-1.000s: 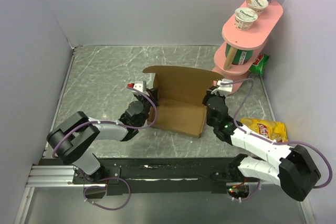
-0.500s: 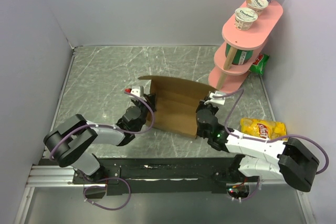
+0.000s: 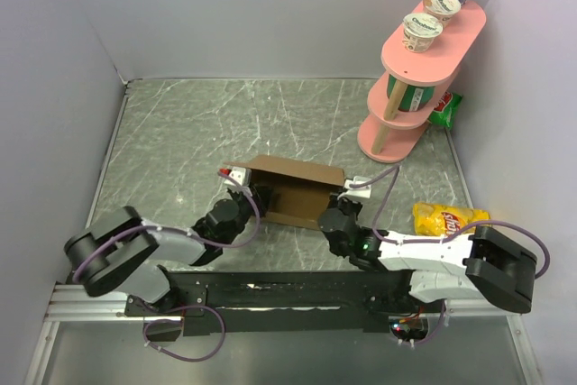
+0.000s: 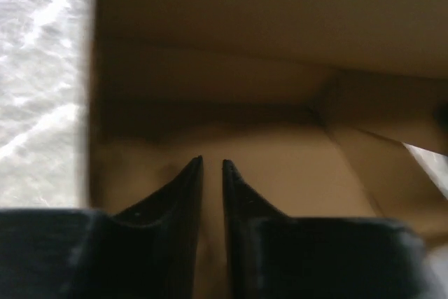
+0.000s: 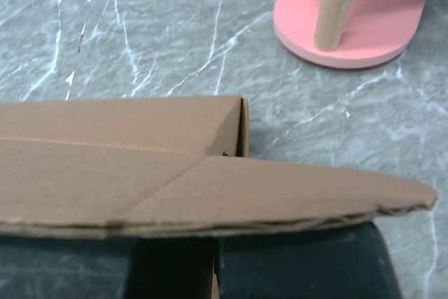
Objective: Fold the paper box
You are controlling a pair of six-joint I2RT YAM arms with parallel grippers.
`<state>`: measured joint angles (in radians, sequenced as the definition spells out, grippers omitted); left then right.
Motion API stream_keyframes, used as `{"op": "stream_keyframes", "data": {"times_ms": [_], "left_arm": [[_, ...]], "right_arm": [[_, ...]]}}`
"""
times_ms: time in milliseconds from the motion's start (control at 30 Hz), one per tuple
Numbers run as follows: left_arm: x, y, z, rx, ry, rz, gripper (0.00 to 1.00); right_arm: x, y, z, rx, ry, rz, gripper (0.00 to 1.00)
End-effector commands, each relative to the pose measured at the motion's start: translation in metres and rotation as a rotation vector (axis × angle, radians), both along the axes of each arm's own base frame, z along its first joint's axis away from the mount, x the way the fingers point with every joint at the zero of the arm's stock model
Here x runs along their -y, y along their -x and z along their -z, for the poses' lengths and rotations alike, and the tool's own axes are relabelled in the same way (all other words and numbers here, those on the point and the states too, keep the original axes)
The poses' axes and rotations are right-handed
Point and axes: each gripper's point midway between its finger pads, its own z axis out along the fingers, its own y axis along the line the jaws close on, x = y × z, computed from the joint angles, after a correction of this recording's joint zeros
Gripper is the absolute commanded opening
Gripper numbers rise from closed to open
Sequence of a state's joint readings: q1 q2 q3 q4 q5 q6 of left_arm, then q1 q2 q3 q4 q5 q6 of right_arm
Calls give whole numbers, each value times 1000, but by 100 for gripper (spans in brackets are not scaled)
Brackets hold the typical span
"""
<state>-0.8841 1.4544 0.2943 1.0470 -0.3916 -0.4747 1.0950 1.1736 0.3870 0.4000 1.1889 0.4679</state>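
Observation:
The paper box [image 3: 293, 187] is plain brown cardboard and sits on the grey marble table, its lid partly lowered over the body. My left gripper [image 3: 250, 197] is at the box's left end. In the left wrist view its fingers reach inside the shadowed box [image 4: 280, 68]; the left gripper [image 4: 212, 164] is nearly shut, with nothing between the jaws. My right gripper [image 3: 332, 214] is at the box's right end. In the right wrist view the lid [image 5: 210, 187] lies across the dark fingers [image 5: 294, 264] and hides their tips; they stand close together.
A pink three-tier shelf [image 3: 410, 87] with yogurt cups [image 3: 422, 32] stands at the back right, its base [image 5: 357, 19] just beyond the box. A green packet [image 3: 446, 107] lies behind it. A yellow chip bag [image 3: 451, 220] lies behind the right arm.
The lid has swung partway down over the box. The box and both grippers have moved nearer the arm bases.

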Motion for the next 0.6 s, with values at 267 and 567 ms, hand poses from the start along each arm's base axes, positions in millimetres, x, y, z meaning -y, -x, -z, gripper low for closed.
{"op": "stream_keyframes", "data": {"times_ms": [267,567], "left_arm": [[-25,56,-42,49,99,141,75],[-50,106,-75,87,177,274,77]], "right_arm": [[-10,10,28,-83,-31,-6,0],[-1,12,31,-86,-30,43,0]]}}
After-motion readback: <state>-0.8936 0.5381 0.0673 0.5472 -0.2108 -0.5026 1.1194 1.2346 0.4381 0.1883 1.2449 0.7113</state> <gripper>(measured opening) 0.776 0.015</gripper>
